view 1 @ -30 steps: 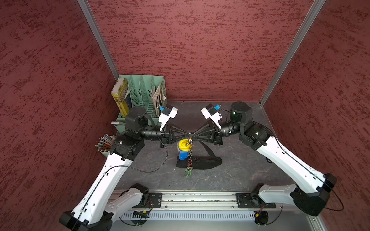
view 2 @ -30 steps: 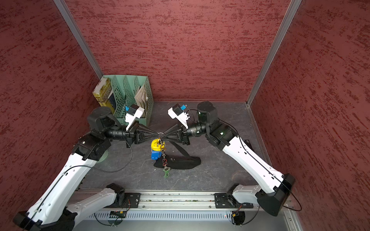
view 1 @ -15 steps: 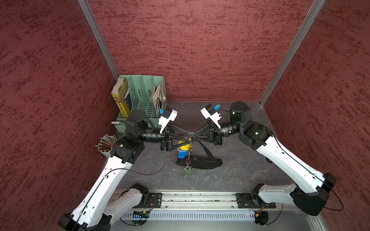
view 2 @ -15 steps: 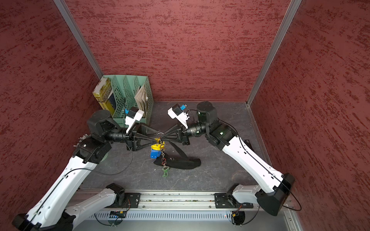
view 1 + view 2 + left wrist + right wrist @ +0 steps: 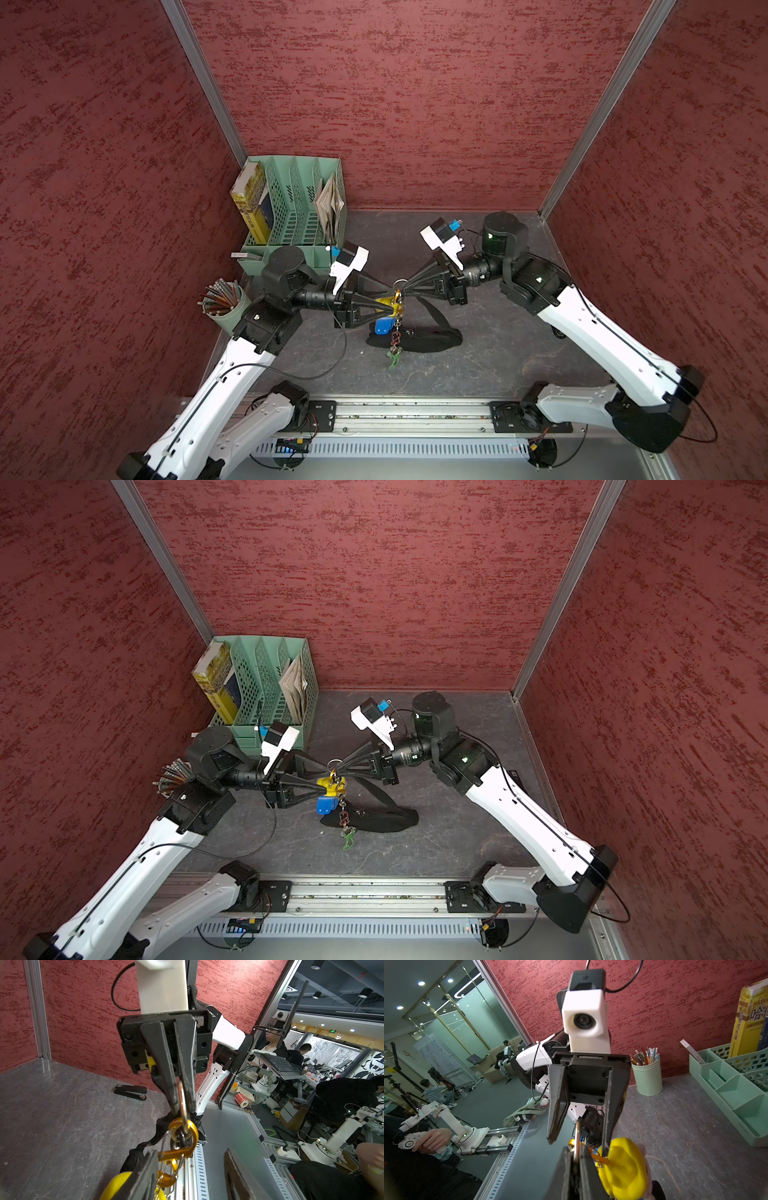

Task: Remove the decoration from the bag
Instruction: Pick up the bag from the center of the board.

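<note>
Well clear of bag [image 5: 432,341] — rack [image 5: 291,208], stapler [image 5: 131,1092].

Grey stone-look tabletop [image 5: 498,361] carries the bag [image 5: 436,341], green file rack [image 5: 291,220], pencil cup [image 5: 226,319] and stapler [image 5: 131,1092]

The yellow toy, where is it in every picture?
In a top view: yellow toy mid-picture, near the bag.
In a top view: left of middle, near the bag.
Left wrist: peeking out under the orange clip.
Right wrist: big, up close.
Shared landmark: the metal ring beside it.
</note>
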Available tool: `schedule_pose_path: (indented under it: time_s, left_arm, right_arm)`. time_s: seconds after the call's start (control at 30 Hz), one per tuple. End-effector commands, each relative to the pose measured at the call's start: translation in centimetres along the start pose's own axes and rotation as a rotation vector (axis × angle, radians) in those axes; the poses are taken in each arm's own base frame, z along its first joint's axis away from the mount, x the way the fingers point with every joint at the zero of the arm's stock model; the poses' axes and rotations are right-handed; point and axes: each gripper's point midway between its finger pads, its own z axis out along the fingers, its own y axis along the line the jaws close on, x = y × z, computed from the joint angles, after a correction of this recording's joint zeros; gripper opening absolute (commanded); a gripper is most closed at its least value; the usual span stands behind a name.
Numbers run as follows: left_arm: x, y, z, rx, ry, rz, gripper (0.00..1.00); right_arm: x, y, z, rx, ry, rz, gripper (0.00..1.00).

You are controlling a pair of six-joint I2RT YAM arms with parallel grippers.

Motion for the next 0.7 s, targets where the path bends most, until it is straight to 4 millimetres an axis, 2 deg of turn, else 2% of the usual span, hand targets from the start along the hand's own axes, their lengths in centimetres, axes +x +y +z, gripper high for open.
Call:
schedule_pose_path:
  time_s: [0.0, 0.2, 0.3, 0.4, 0.67]
  left_arm:
    - [-0.2, -0.2, 0.3, 0.011, -0.007, 0.055, 0.52]
    - [-0.4, -1.2, 0.5, 0.038, -0.009, 0.084, 0.52]
    - [-0.2, -1.5, 0.4, 0.040, -0.008, 0.109, 0.59]
    - [-0.3, -1.8, 0.3, 0.038, -0.010, 0.130, 0.61]
    - [-1.3, -2.8, 0.1, 0.043, -0.019, 0.133, 0.71]
  right_arm:
    - [-1.4, 2.6, -0.7, -0.054, -0.026, -0.079, 0.00]
    - [-1.4, 2.7, -0.7, -0.058, -0.029, -0.086, 0.00]
    - [-1.5, 3.1, -0.8, -0.084, -0.030, -0.089, 0.00]
    - [-1.4, 3.6, -0.8, -0.106, -0.029, -0.097, 0.00]
    - [-1.2, 5.0, -1.1, -0.184, -0.015, -0.124, 0.00]
